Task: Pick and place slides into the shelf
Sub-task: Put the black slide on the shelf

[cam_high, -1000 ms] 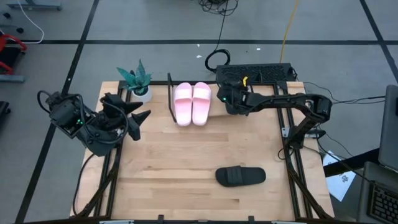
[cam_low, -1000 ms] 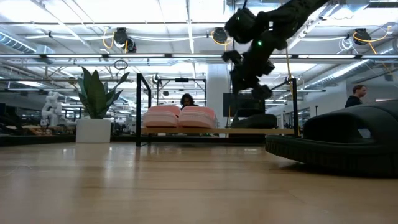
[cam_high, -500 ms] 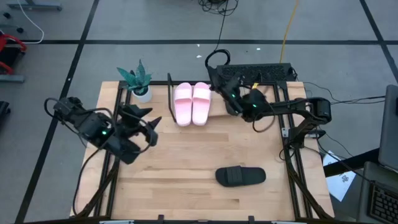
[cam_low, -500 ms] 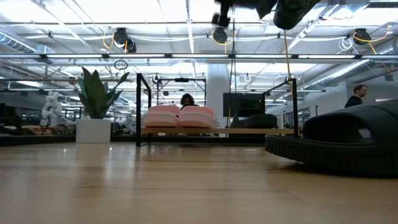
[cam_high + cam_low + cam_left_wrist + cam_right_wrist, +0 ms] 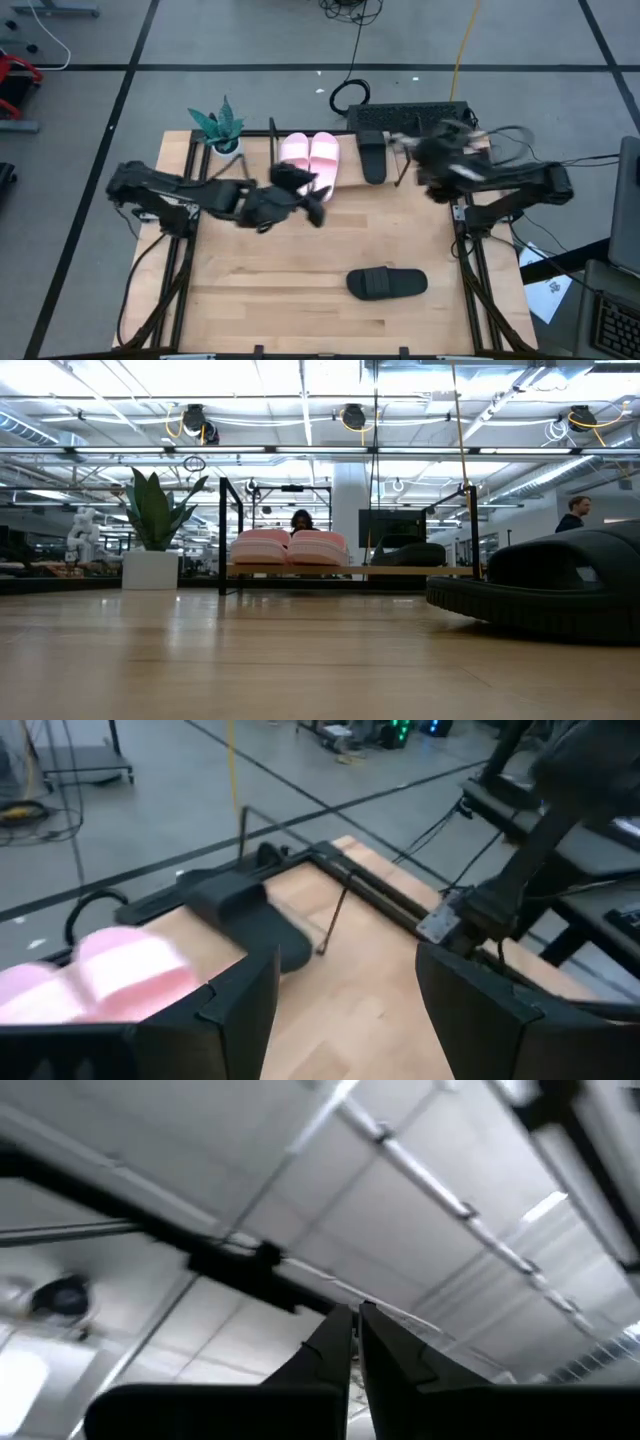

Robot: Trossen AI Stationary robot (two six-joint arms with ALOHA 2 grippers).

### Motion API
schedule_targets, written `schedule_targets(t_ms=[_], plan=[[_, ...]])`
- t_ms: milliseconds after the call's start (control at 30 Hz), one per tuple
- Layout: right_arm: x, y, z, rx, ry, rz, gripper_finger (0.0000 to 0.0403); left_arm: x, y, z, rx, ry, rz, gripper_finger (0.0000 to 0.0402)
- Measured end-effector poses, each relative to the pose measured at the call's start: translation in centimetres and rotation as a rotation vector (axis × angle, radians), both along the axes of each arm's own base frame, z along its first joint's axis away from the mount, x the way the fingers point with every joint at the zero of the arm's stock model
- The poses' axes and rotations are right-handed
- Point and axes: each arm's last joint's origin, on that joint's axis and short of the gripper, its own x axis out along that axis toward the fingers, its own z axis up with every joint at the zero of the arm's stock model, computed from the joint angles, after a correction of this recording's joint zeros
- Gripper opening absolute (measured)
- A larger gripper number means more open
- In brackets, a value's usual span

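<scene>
Two pale pink slides point(image 5: 310, 162) sit side by side on the shelf point(image 5: 346, 170) at the table's far edge, soles down on its board. Right of them on that board is a black slide point(image 5: 372, 158). Another black slide point(image 5: 387, 283) lies flat on the table near the front right. My left gripper point(image 5: 312, 196) hovers open and empty just in front of the pink slides point(image 5: 120, 970); the left wrist view looks past its fingers at the shelved black slide point(image 5: 250, 910). My right gripper point(image 5: 355, 1340) is shut, points up at the ceiling and is raised beside the shelf's right end point(image 5: 440, 155).
A potted plant point(image 5: 222, 132) stands at the far left corner beside the shelf's black wire end frame point(image 5: 272, 150). Bare wooden tabletop point(image 5: 280, 270) lies in the middle and near left. People point(image 5: 575, 512) show in the room beyond the table.
My left gripper has swung from the table's left edge toward the right and down, ending in front of the pink slides. My right gripper has risen from above the shelved black slide, tipped from pointing down to pointing up, and drawn back toward the right edge. The slides have stayed put.
</scene>
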Motion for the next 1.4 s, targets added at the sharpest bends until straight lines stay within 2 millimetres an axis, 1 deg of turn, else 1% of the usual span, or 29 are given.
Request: schedule_targets(t_ms=[67, 167, 233, 300, 367, 467, 567, 667, 767, 833, 1000, 1100, 1267, 1400], plan=[[-2.7, 0.3, 1.6, -0.087, -0.057, -0.014, 0.0016, 2.3, 0.9, -1.2, 0.009, -0.026, 0.009, 0.0237], [-5.8, 0.5, 3.2, -0.166, -0.022, -0.016, 0.0016, 5.4, 2.5, -3.1, 0.028, -0.076, 0.032, 0.0237], [-7.1, 0.5, 3.7, -0.193, 0.057, -0.039, 0.0016, 7.6, 3.7, -4.8, 0.029, -0.112, 0.025, 0.0237], [-8.1, 0.6, 3.9, -0.216, 0.132, -0.062, 0.0016, 9.5, 5.0, -7.0, 0.029, -0.132, 0.031, 0.0237], [-8.8, 0.6, 3.9, -0.23, 0.19, -0.08, 0.0016, 11.0, 6.3, -9.2, 0.03, -0.14, 0.057, 0.0237], [-9.7, 0.6, 3.9, -0.24, 0.227, -0.084, 0.0016, 12.5, 8.1, -11.9, 0.015, -0.164, 0.102, 0.0237], [-10.4, 0.7, 4.0, -0.266, 0.232, -0.068, 0.0016, 13.5, 9.6, -14.2, 0.0, -0.161, 0.123, 0.0237], [-10.6, 0.8, 3.9, -0.304, 0.234, -0.047, 0.0016, 13.9, 11.0, -15.8, 0.006, -0.136, 0.15, 0.0237], [-10.5, 0.8, 3.9, -0.313, 0.244, -0.041, 0.0016, 14.2, 12.5, -16.5, 0.009, -0.127, 0.18, 0.0237], [-10.4, 0.8, 3.8, -0.316, 0.258, -0.037, 0.0016, 14.4, 13.5, -16.5, 0.027, -0.12, 0.194, 0.0237], [-10.1, 0.6, 3.6, -0.329, 0.282, -0.049, 0.0016, 14.3, 15.5, -15.1, 0.141, -0.062, 0.198, 0.0237], [-10.1, 0.4, 3.6, -0.327, 0.282, -0.067, 0.0016, 14.2, 16.7, -15.0, 0.154, -0.001, 0.187, 0.0237], [-10.0, 0.0, 3.6, -0.323, 0.295, -0.093, 0.0016, 13.9, 17.7, -15.4, 0.131, 0.062, 0.155, 0.0237], [-10.0, -0.1, 3.6, -0.322, 0.298, -0.103, 0.0016, 14.0, 17.6, -15.4, 0.177, 0.093, 0.095, 0.0237]])
